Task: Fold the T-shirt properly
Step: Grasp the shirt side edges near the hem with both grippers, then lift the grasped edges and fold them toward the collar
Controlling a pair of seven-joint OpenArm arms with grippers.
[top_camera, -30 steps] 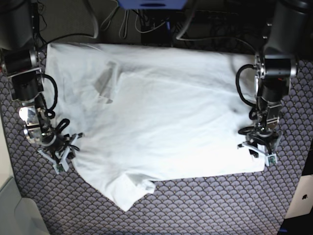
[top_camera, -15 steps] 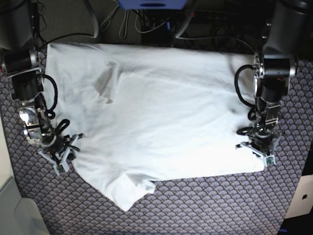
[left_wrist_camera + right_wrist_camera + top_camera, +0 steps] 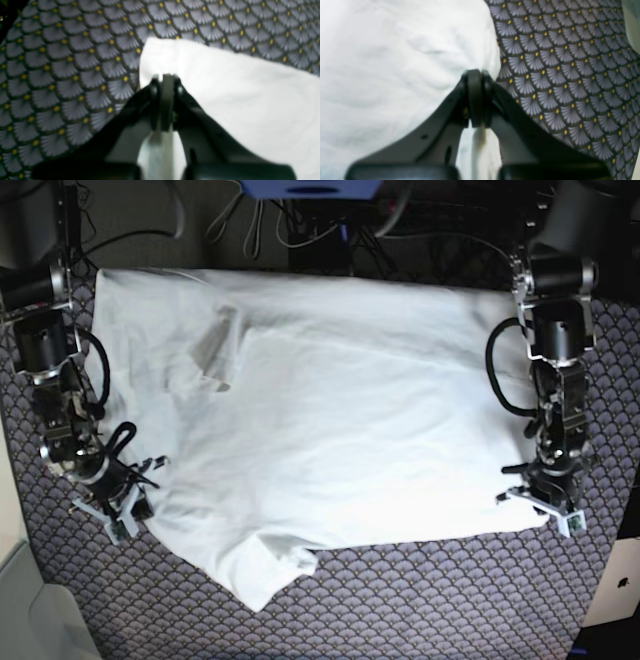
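Base view: plain T-shirt (image 3: pixel 340 420), no print.

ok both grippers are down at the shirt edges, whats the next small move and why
Probably open the left gripper and grip the shirt again near its corner, while the right one stays shut on its edge. The left gripper is shut on a corner of the T-shirt, and the right gripper is shut on the opposite side edge. The shirt lies spread flat on the patterned cloth, so a fresh grip near the corner should keep the fold straight.
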